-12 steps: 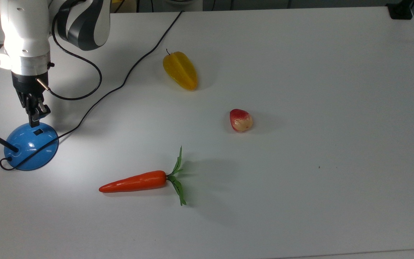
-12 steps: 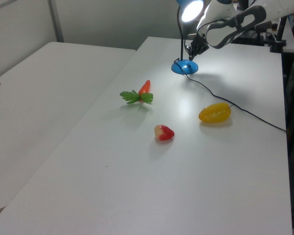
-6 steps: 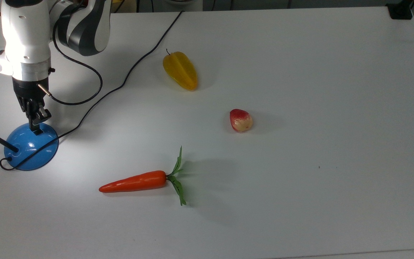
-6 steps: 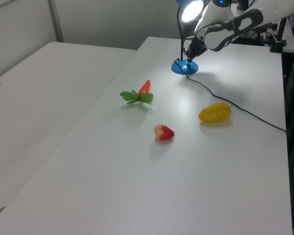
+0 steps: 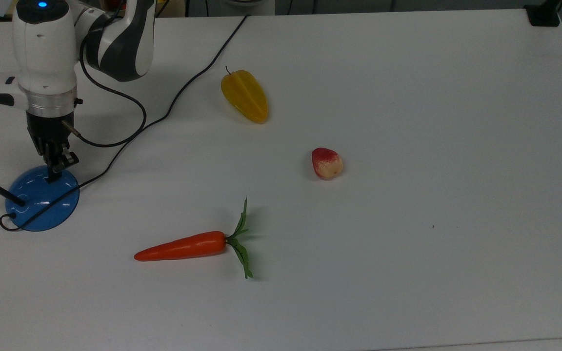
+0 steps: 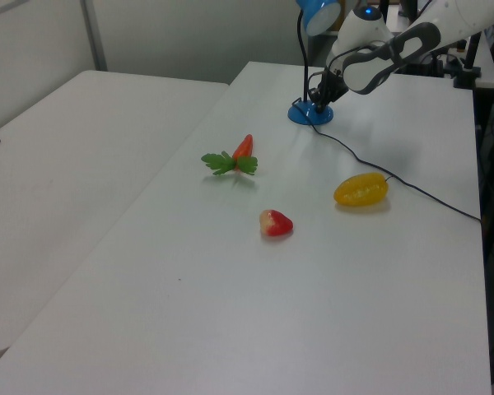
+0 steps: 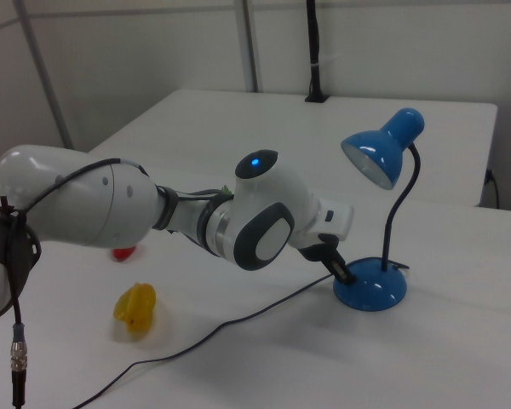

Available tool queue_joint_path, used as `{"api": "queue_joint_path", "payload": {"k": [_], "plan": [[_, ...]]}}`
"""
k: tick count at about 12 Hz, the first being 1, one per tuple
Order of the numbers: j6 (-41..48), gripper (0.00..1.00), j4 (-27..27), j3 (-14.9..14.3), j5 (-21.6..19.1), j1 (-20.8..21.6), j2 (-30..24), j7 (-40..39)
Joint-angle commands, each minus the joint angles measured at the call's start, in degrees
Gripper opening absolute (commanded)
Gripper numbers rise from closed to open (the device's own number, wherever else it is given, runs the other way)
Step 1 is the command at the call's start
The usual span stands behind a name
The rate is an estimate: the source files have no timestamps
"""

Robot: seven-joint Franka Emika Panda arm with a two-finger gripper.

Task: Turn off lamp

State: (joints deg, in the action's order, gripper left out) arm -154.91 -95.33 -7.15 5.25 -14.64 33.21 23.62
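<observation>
Lamp [image 5: 42, 197] sits at the table [image 5: 408, 268] edge on the top view's left; blue dome base w/ black cord [image 5: 164, 114] running off toward the top view's upper middle. In the right view the lamp [image 7: 370, 285] stands upright, gooseneck [image 7: 400, 217] curving up to the blue shade [image 7: 383, 149], which faces down & toward the right view's left; bulb area looks dark, no bright pool on the table. Shade [image 6: 319, 12] also at the top of the left view, above the base [image 6: 310, 113]. Gripper [image 5: 55, 168] points down, tips touching the base's upper rim in the top view, about where the switch would be; switch itself hidden under the tips. Fingers look pressed together, nothing held. In the right view the gripper [image 7: 345, 274] meets the dome on the right view's left side. Rest of the table: yellow fruit [image 5: 245, 95] near the cord, red-cream fruit [image 5: 327, 163] mid-table, carrot [image 5: 183, 246] w/ green leaves nearer the top view's bottom, all well apart from the lamp. Arm [image 7: 111, 213] is white w/ grey joints, blue light on the wrist.
</observation>
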Motion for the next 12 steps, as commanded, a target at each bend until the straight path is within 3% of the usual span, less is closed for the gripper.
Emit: {"api": "queue_joint_path", "payload": {"k": [1, 4, 7, 9, 11, 12], "plan": [[-0.92, 0.00, -2.92, 0.03, 2.48, 0.31, -0.42, 1.07], [-0.05, 0.00, -3.45, 0.03, 2.57, 0.31, -1.82, 0.99], [1.96, 0.00, -8.36, 0.47, 2.75, 1.18, -7.26, -0.15], [9.84, 0.00, -9.69, 0.82, 2.92, 3.82, -11.56, -0.51], [22.04, 0.00, -10.66, 3.97, 2.92, 4.44, -18.32, -3.22], [27.85, 0.00, -10.84, 4.08, 2.23, 6.36, -22.10, -4.97]]}}
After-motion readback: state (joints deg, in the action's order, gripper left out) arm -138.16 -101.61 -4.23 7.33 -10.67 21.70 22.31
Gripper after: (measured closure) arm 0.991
